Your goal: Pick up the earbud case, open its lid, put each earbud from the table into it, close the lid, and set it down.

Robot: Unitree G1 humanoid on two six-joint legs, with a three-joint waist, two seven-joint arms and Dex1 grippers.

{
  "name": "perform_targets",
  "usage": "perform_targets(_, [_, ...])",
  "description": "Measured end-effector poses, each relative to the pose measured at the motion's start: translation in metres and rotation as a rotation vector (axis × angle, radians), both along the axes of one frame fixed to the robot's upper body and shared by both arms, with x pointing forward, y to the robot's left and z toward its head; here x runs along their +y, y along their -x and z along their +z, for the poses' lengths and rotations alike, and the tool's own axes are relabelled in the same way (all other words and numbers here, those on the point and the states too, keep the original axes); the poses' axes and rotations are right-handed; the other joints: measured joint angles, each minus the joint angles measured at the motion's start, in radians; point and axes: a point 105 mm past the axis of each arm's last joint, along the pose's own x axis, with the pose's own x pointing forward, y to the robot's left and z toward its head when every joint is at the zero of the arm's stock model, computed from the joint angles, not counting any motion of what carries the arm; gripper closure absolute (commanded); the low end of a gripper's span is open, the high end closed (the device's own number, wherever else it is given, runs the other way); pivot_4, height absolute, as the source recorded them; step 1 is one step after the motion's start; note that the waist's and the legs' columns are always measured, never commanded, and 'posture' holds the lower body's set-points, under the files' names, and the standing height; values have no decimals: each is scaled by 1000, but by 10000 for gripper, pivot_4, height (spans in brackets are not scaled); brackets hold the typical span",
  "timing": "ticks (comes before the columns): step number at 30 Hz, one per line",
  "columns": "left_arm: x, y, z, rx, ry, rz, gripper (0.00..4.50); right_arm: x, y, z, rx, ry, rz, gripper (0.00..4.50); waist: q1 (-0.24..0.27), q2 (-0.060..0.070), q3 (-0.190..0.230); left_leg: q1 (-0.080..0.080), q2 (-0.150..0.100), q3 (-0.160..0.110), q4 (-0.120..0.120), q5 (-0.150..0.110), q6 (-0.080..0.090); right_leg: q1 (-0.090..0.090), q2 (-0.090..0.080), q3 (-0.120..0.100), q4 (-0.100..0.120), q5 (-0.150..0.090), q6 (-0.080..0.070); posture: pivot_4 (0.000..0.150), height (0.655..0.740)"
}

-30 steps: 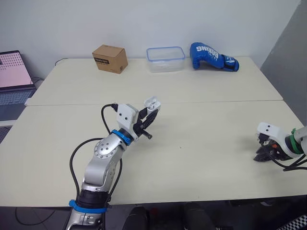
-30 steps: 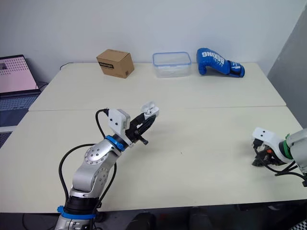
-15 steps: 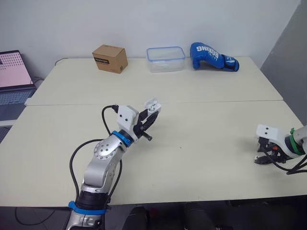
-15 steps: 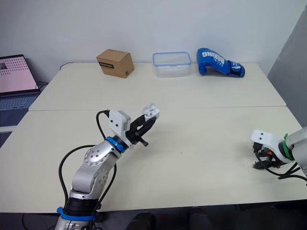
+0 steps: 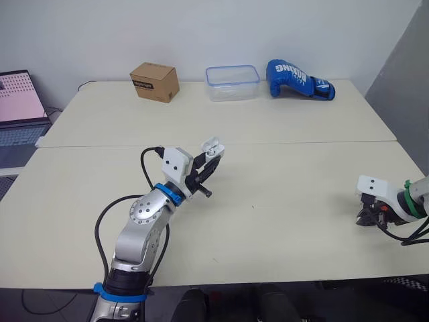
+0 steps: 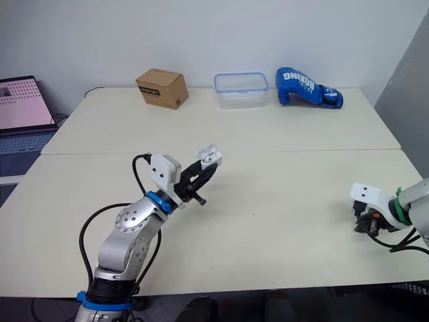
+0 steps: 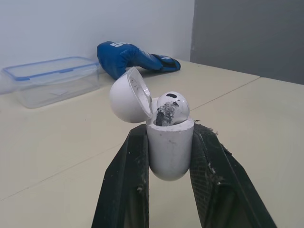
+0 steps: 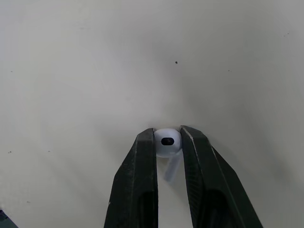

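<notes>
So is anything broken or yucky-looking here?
Nothing looks broken. The earbud sitting in the open earbud case, held in the left hand, has a dark grey smudge on it, and grey fluff clings to that hand's fingers. The other earbud, held in the right hand, looks clean.

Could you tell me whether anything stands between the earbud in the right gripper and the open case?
Nothing visible does. The right gripper pinches the loose earbud on the table, whose bare top runs to the earbud case, lid open, in the left gripper. The box, container and glove sit at the far edge.
</notes>
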Motion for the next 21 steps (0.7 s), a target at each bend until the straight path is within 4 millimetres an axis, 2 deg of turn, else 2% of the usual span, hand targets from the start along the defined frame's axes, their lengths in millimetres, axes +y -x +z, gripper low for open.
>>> perform_targets(1, [-1,0,0,-1,0,-4,37432,8,-2,1,-3,-42,17,41343,-2,0,0,0,0,0,0,0,0,0,0,0,0,0,0,1500,7400])
perform_targets(2, [0,0,0,0,3,-6,37432,29,-14,9,-40,-153,35,41343,-9,0,0,1,1,1,0,0,0,0,1,1,1,0,0,1500,7400])
perform_targets(4, [-7,-1,5,0,22,-45,37432,80,-38,41,-182,-384,116,41343,-21,0,1,1,2,1,0,0,0,-1,2,2,2,1,-1,1500,7400])
perform_targets(6, [-16,-1,10,15,53,-103,37432,125,-58,89,-355,-601,131,41343,-21,0,0,0,3,-2,0,0,0,-1,5,1,3,1,-1,1500,7400])
perform_targets(8, [-21,1,10,54,83,-160,37432,146,-61,126,-481,-735,119,41343,-8,0,0,-1,3,-6,-1,0,0,-1,5,-2,3,4,-6,1500,7400])
perform_targets(10, [-23,1,7,112,108,-209,37432,170,-56,147,-556,-875,124,41343,6,-1,0,-4,3,-9,0,0,0,-1,5,-5,1,4,-6,1500,7400])
perform_targets(13, [-30,3,11,156,121,-300,37432,202,-49,155,-592,-1031,84,41343,11,-1,0,-14,0,-9,2,0,-1,-9,2,-5,2,5,-6,1500,7400])
perform_targets(17, [-33,-2,29,127,74,-369,37432,216,-43,158,-635,-1155,-20,41343,13,-1,0,-14,-1,-7,2,0,-1,-10,0,-4,2,5,-5,1500,7400])
perform_targets(21, [-34,-7,38,109,53,-396,37432,224,-40,150,-643,-1166,-71,41343,4,0,0,-13,0,-6,1,1,-1,-10,2,-3,2,5,-5,1500,7400])
